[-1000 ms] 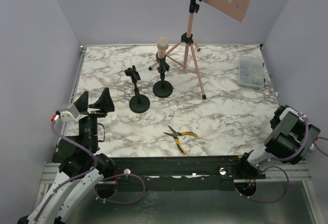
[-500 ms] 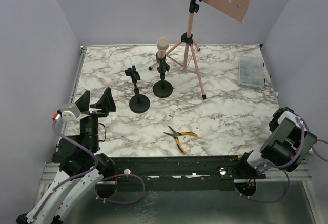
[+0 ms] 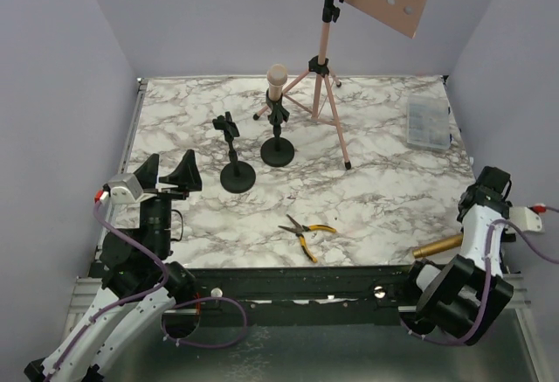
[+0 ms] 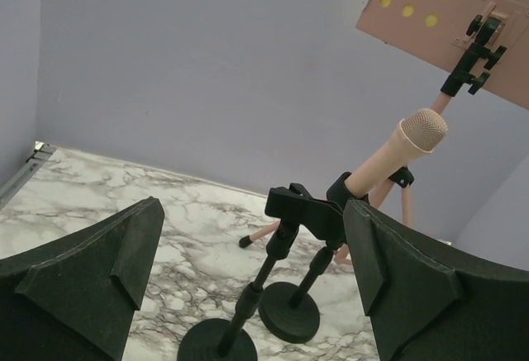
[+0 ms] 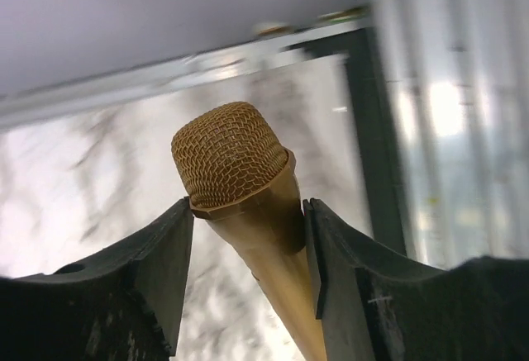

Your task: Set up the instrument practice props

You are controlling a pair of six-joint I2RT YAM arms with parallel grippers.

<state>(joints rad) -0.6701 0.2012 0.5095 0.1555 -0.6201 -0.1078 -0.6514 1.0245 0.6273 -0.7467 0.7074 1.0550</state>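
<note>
At the near right corner of the desk [image 3: 376, 198], well apart from the pink tripod music rack [image 3: 325, 93] at the far edge, the right end effector [image 5: 248, 212] pinches the gold microphone [image 5: 233, 150], whose long axis runs left-right along the near edge in the top view. The empty black holder [image 3: 236, 162], upright beside the holder [image 3: 278, 142] carrying the pink microphone [image 3: 277, 76], lies away to its far left. The left end effector [image 3: 168, 170], spread and empty, is nearer that holder.
</note>
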